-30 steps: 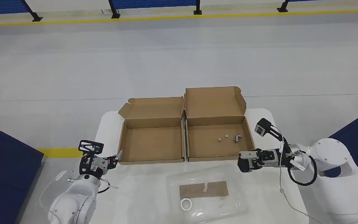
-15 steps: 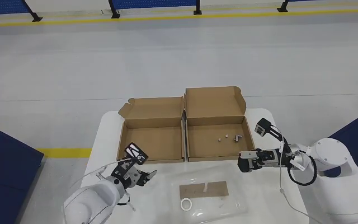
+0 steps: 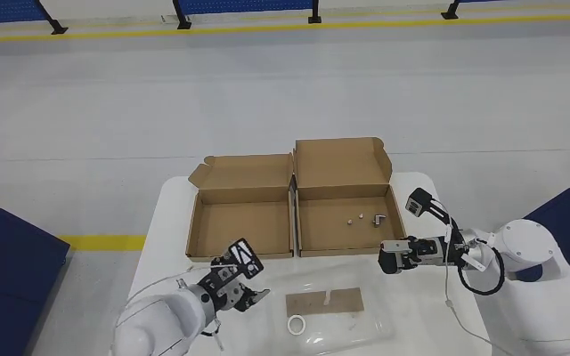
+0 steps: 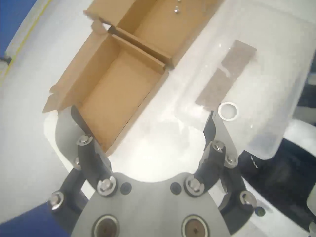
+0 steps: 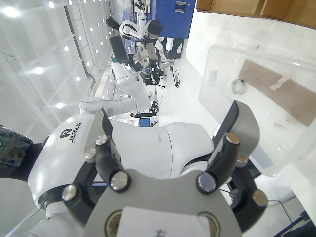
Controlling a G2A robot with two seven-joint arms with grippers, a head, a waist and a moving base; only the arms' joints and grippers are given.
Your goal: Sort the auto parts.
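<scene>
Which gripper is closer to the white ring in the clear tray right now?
Left. The left gripper is open beside the clear tray, close to the white ring. The right gripper sits farther off, by the front wall of the box with small parts.

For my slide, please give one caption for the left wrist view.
Open left gripper near the empty box and the clear tray with a white ring.
</scene>
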